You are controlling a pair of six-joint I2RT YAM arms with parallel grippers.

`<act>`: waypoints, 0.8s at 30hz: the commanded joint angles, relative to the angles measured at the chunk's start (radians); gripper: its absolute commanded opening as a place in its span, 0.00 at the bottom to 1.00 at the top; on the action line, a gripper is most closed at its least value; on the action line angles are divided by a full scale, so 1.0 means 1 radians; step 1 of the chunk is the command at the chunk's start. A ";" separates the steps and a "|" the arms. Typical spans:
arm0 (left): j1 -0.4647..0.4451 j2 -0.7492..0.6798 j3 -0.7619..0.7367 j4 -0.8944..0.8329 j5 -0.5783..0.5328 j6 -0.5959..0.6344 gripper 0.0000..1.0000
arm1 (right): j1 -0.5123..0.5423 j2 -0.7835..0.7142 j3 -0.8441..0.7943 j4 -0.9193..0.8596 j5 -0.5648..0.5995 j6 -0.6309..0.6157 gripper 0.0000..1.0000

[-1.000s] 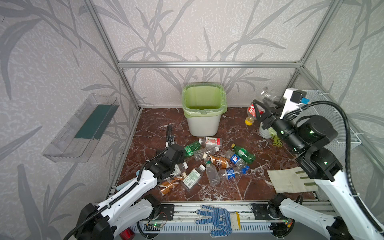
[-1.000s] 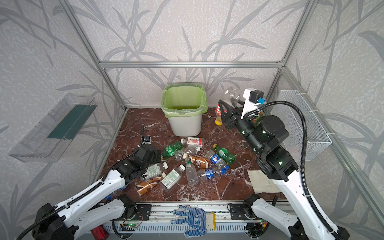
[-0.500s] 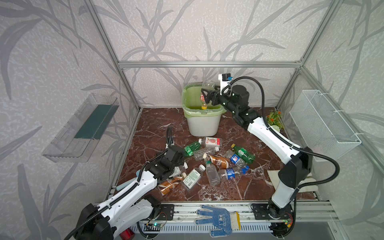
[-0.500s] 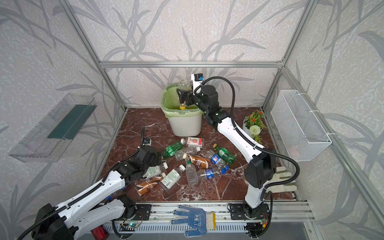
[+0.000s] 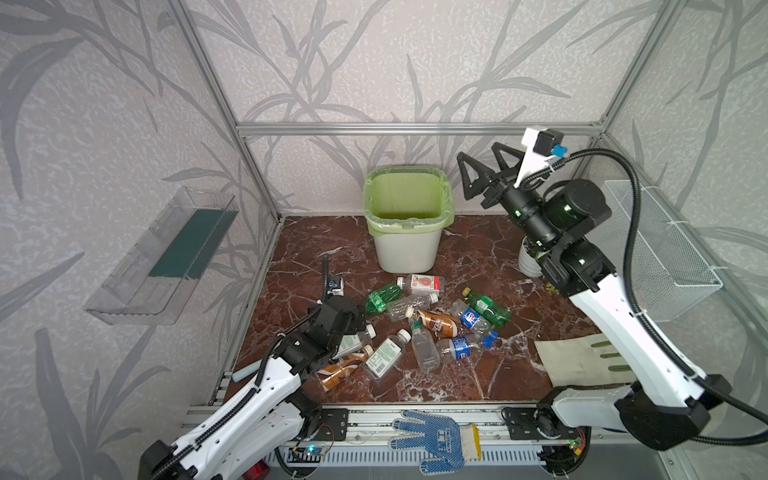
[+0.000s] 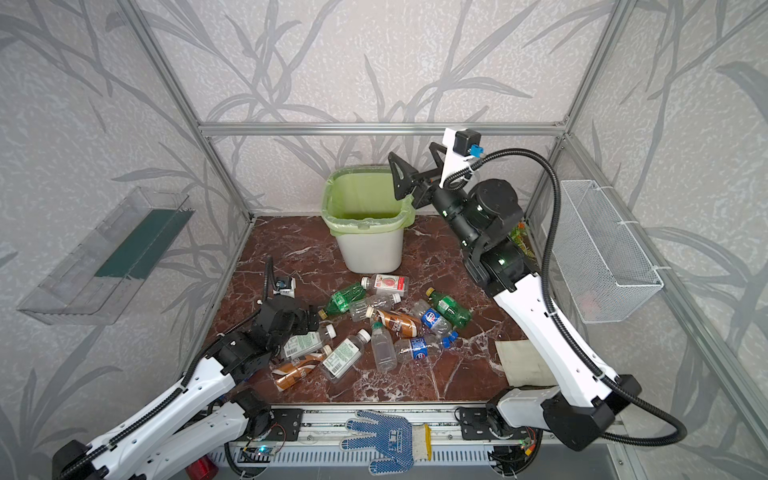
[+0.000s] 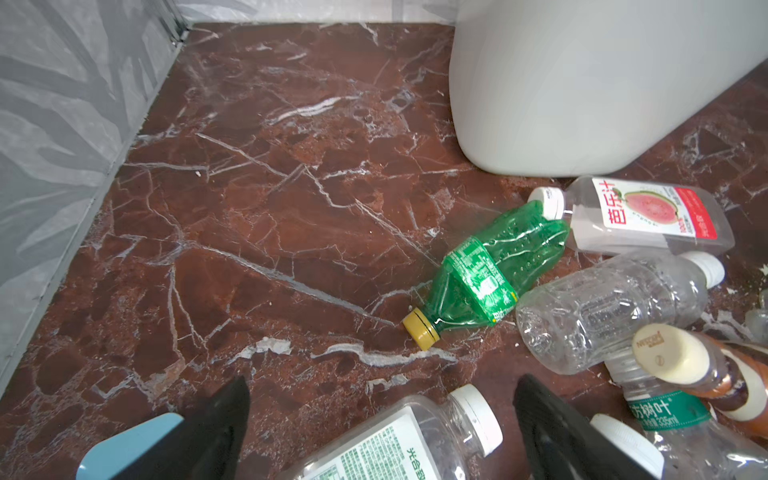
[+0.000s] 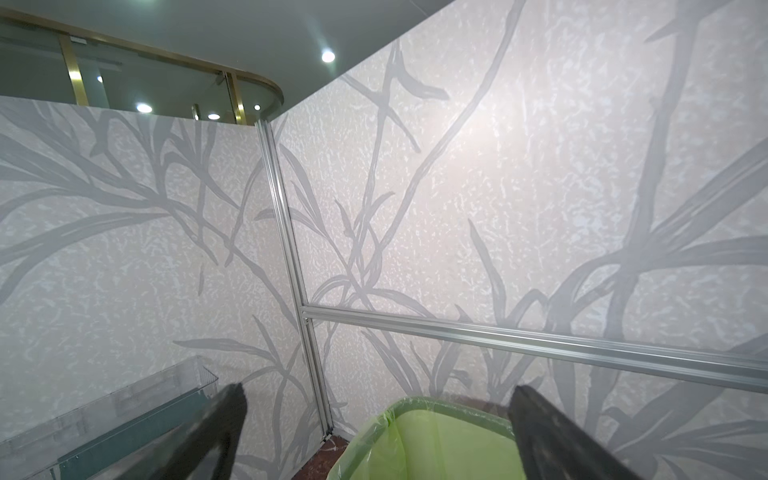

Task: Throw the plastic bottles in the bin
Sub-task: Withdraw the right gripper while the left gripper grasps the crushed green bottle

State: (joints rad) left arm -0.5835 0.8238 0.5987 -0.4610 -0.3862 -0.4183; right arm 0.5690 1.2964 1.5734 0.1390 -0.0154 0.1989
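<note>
I stand in a built test cell, a lab mock-up and not a lived-in room. Aluminium frame rails hold leaf-patterned panels around the bin, which sits on a marble-look floor. Left of the bin hangs a clear plastic tray, right of it a wire mesh basket. In front of the bin runs a slotted metal rail with exposed wiring. Over the panels behind the bin, my right wrist view catches ceiling spotlights and brass-trimmed glass.
</note>
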 commanded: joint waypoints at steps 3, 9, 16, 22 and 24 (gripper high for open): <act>-0.015 0.123 0.037 0.027 0.109 0.083 0.99 | -0.066 -0.025 -0.263 -0.055 -0.002 0.040 0.99; -0.029 0.319 0.121 0.054 0.166 0.226 0.98 | -0.223 -0.160 -0.611 -0.039 -0.076 0.157 0.99; -0.025 0.496 0.211 0.103 0.173 0.353 0.98 | -0.393 -0.316 -0.912 -0.032 -0.136 0.222 0.99; -0.021 0.674 0.322 0.066 0.143 0.417 0.95 | -0.501 -0.377 -1.045 -0.027 -0.211 0.248 0.99; -0.020 0.732 0.358 0.052 0.125 0.441 0.95 | -0.528 -0.377 -1.076 -0.017 -0.226 0.255 0.99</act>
State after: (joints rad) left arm -0.6075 1.5032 0.9123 -0.3809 -0.2401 -0.0563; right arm 0.0696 0.9302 0.5278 0.0853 -0.1890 0.4278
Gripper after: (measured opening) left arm 0.953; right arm 0.991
